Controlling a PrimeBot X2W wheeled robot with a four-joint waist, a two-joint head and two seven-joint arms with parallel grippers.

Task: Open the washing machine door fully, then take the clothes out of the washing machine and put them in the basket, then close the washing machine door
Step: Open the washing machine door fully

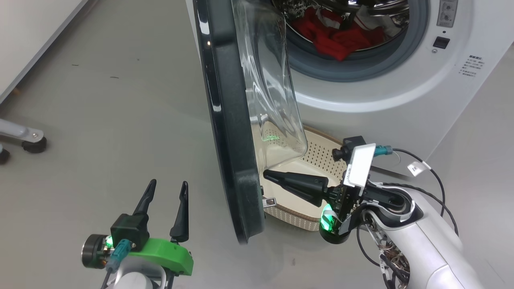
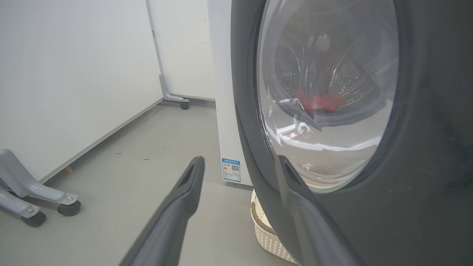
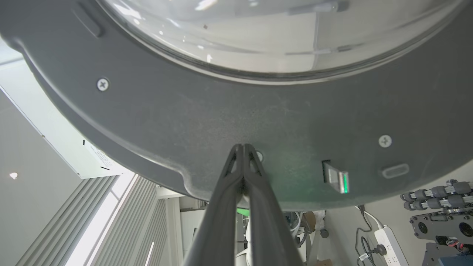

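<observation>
You've got plenty of light here, bright and even from overhead, so shadows on the floor (image 1: 100, 120) stay faint. Watch the washing machine door (image 1: 231, 132) though: its glossy rim catches white glare streaks, and the glass bowl is full of reflections, with a green glow (image 1: 271, 137) bouncing in it. Head view is sharp. In the left wrist view the left gripper's fingers (image 2: 173, 214) go soft up close, and the wide lens bends the door's edge. Right wrist view blows out white at lower left.
</observation>
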